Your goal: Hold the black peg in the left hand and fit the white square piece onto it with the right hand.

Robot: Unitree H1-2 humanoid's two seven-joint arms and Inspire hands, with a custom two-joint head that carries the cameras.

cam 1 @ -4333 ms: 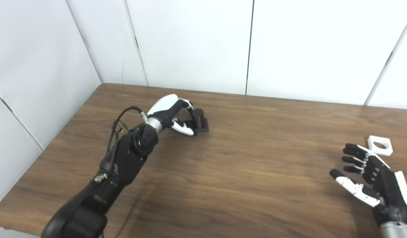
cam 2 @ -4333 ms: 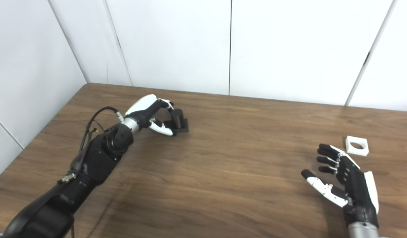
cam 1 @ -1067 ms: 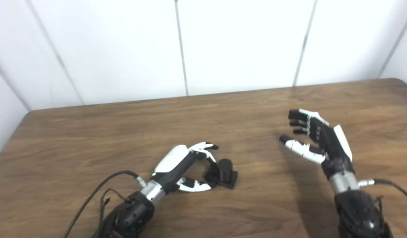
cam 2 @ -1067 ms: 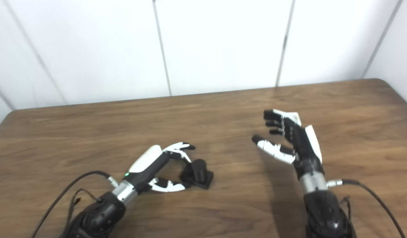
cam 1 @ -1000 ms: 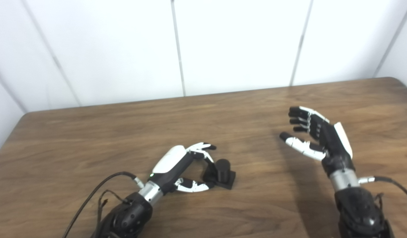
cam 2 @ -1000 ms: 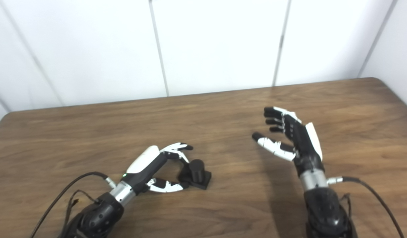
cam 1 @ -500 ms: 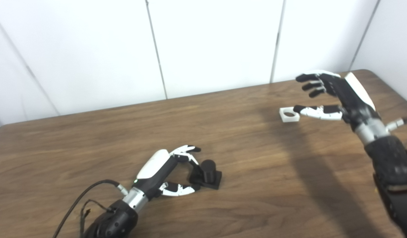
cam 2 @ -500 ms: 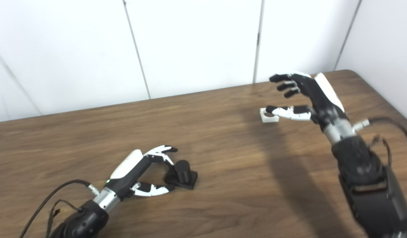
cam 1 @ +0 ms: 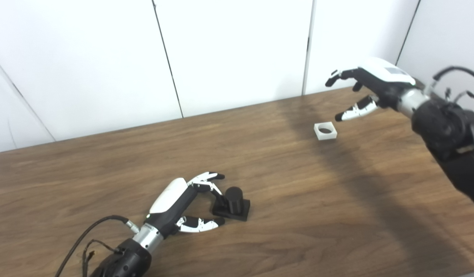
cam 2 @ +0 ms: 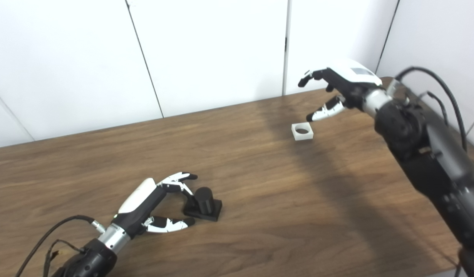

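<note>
Now, key relation: white square piece (cam 1: 325, 131) lies flat, hole up, just below and left of the right hand (cam 1: 369, 86); nearer that hand.
Right hand: raised, fingers spread, holding nothing.
Left hand (cam 1: 185, 202): well apart from the white piece, fingers loosely apart around the black peg (cam 1: 233, 203), not clearly gripping.
Peg: upright on the table (cam 1: 106, 161).

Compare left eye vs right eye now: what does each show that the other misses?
Left eye only: a wider strip of the brown wooden table left of the left hand. Right eye only: the black right forearm down to the picture's bottom edge. Both: black round peg on its square base on the table by the left hand; white square piece with a round hole untouched near the open right hand.
</note>
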